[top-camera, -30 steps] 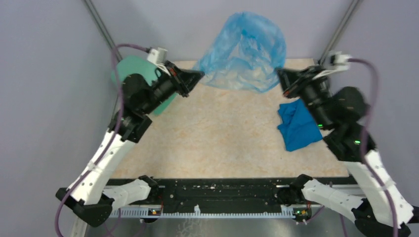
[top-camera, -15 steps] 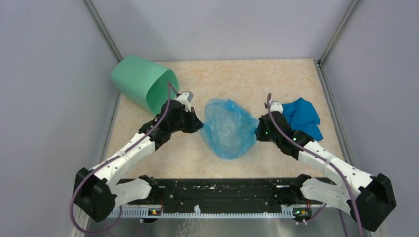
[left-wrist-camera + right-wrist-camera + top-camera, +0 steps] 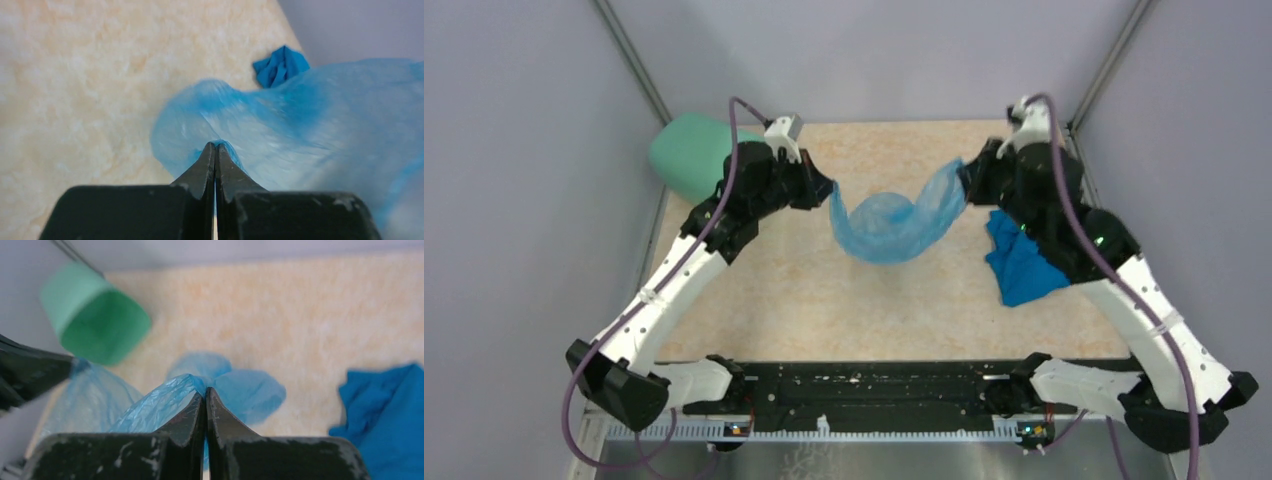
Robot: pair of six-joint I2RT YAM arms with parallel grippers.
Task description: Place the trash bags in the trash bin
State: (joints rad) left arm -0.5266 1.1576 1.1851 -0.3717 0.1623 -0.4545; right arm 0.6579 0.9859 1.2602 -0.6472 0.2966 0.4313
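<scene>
The light blue translucent trash bag (image 3: 892, 222) hangs slack between my two grippers above the middle of the table. My left gripper (image 3: 829, 187) is shut on its left edge, and the film (image 3: 300, 130) spreads ahead of the closed jaws. My right gripper (image 3: 965, 178) is shut on its right edge, with the film (image 3: 160, 400) bunched at the fingertips. The mint-green trash bin (image 3: 686, 152) lies on its side at the far left corner, partly behind my left arm. Its open mouth (image 3: 102, 332) faces the table's middle.
A crumpled dark blue cloth (image 3: 1021, 262) lies on the table at the right, under my right arm; it also shows in the right wrist view (image 3: 385, 415) and the left wrist view (image 3: 280, 65). Grey walls close in the left, right and back.
Both grippers have risen and moved back and apart from low near the table's middle, still holding the bag. The bag now sags between them instead of lying bunched low.
</scene>
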